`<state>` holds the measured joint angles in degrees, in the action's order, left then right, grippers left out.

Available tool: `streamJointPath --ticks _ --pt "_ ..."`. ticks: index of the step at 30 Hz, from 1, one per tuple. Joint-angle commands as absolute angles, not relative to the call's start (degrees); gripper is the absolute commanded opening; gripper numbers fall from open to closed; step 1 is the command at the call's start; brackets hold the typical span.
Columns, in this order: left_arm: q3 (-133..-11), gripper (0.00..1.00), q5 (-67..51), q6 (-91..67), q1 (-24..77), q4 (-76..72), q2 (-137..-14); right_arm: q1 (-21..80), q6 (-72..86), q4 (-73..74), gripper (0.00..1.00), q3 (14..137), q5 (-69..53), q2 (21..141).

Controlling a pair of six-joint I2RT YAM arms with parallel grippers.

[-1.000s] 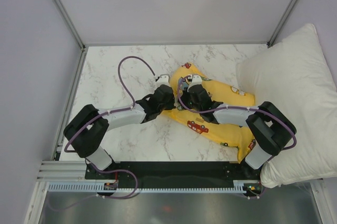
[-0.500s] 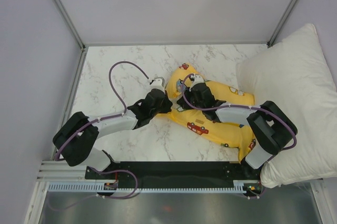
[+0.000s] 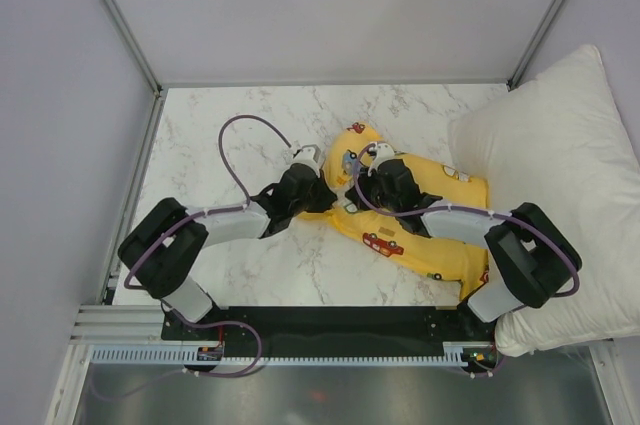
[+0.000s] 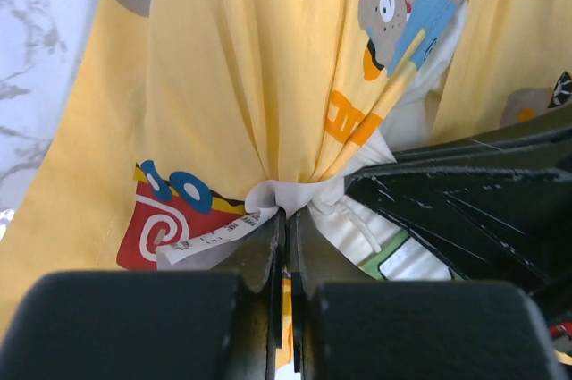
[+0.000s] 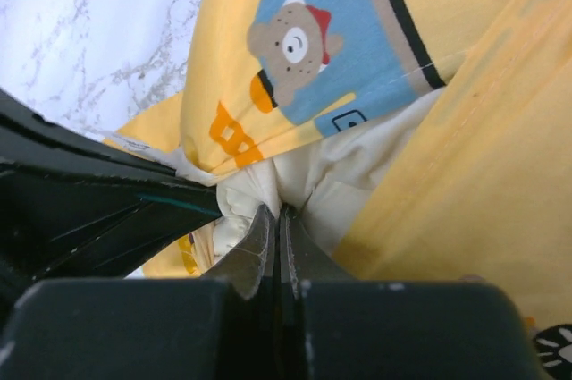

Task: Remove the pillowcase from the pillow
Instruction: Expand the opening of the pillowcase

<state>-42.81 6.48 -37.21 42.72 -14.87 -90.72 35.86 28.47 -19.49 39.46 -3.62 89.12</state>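
Your left gripper (image 4: 284, 215) has its jaws pressed together on a small gathered knot of the pillowcase (image 4: 232, 85), right where the white care tag (image 4: 207, 239) pokes out; your right gripper (image 5: 275, 212) is likewise closed tight, pinching the cream pillow (image 5: 340, 170) where it shows in the mouth of the case; the case lies slantwise on the marble table (image 3: 220, 125), right of centre between the arms, with most of the pillow inside it and its far end just beside the large white pillow (image 3: 560, 165). The chief risk, to my eye, is that each pinch holds more than you mean it to; pale cloth sits in the left bite along with the yellow, and I cannot tell whether that is the inside of the case or the pillow itself; if both layers are caught, pulling apart will only stretch the bundle and nothing will slide free. The bites also look shallow, out at the fingertips; a sharp tug could let the cloth slip out, the tag first. The two grippers stand almost touching, so any sideways drift as they part could knock finger against finger; draw them apart along one line. Watch too that the pillow does not bunch at the opening and jam; and that the dragged case does not catch the large white pillow and haul it along.
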Motion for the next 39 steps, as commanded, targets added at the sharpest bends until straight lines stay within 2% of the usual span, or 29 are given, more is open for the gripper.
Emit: streamJointPath --ticks 1,7,10,11,13,14,16,17,20,23,29,39 --pt "-42.3 0.02 9.7 -34.8 40.1 -6.1 -98.5 33.9 19.2 -5.8 0.0 36.7 0.1 83.1" --pt "-42.5 0.02 6.1 -35.1 40.1 -9.9 -101.6 35.9 13.5 -4.3 0.0 39.2 -6.7 75.8" --pt "-41.5 0.02 4.9 -35.7 40.1 -11.6 -101.1 36.5 11.5 -4.1 0.07 40.1 -7.2 74.4" --pt "-41.0 0.02 4.7 -35.6 40.1 -12.0 -100.7 36.6 11.1 -4.2 0.15 40.4 -7.5 73.9" --pt "-41.0 0.02 4.0 -35.5 40.1 -12.6 -100.5 36.9 9.6 -4.1 0.22 41.0 -8.2 73.7" --pt "-41.0 0.02 3.8 -35.3 40.1 -12.6 -100.5 36.9 9.1 -4.0 0.3 41.9 -9.3 73.6" --pt "-40.9 0.02 3.3 -35.3 40.1 -12.9 -100.1 37.8 8.2 -4.0 0.39 42.9 -10.0 73.3" --pt "-40.5 0.02 3.3 -35.3 40.1 -13.1 -99.8 38.1 7.2 -4.0 0.48 44.1 -11.0 73.4" --pt "-40.1 0.02 2.7 -35.2 40.0 -13.9 -99.1 39.7 5.5 -3.5 0.59 47.4 -11.3 75.0" --pt "-39.6 0.02 1.8 -35.5 40.0 -14.7 -98.4 40.6 4.3 -3.5 0.64 50.4 -9.8 78.1" --pt "-38.6 0.02 0.4 -36.2 39.6 -16.3 -97.4 40.7 0.5 -3.3 0.65 54.1 -6.2 86.2" --pt "-36.1 0.02 -3.0 -36.7 37.4 -19.1 -96.0 40.7 -0.5 -5.0 0.64 50.9 -0.4 93.6"
